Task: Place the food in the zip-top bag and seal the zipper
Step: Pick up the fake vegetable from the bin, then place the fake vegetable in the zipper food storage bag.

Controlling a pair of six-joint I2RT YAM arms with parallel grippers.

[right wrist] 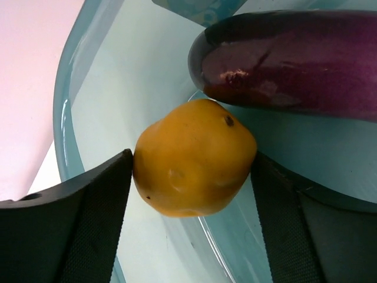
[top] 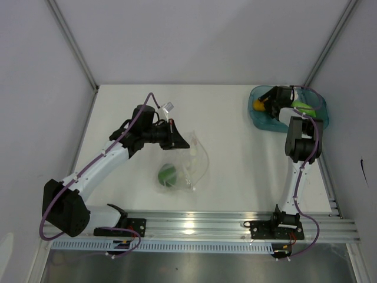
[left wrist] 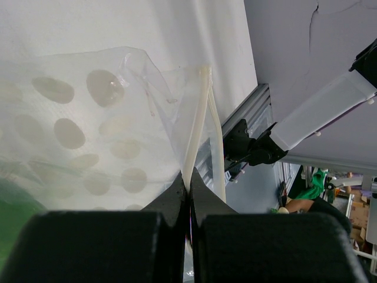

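The white table [top: 235, 171] is carrying everything, with the two arms bolted along its near edge. The left arm is leaning over the middle of the table, and the left gripper [top: 179, 140] is clenched tight on the far edge of the zip-top bag [top: 199, 160], its jaws pressed together with the plastic pinched between them. The right arm is standing at the right side with the right gripper [top: 268, 105] hanging inside the teal tray [top: 259, 122], which is sitting in the far right corner. The clear, crinkly bag is lying left of the table's centre, well apart from the tray. In the right wrist view the purple eggplant [right wrist: 294, 59] is lying across the tray floor, just beyond the orange-yellow fruit [right wrist: 194, 156]. The dark-green pepper [top: 167, 174] is showing through the plastic at the bag's near left part. The right gripper's jaws are standing wide on either side of the orange-yellow fruit, the pads right against its flanks; whether they are gripping it I cannot tell. The light-green piece [top: 303, 107] is lying in the right part of the tray. The zipper [left wrist: 197, 130] is running as a pale strip out from between the left gripper's fingers [left wrist: 171, 203].
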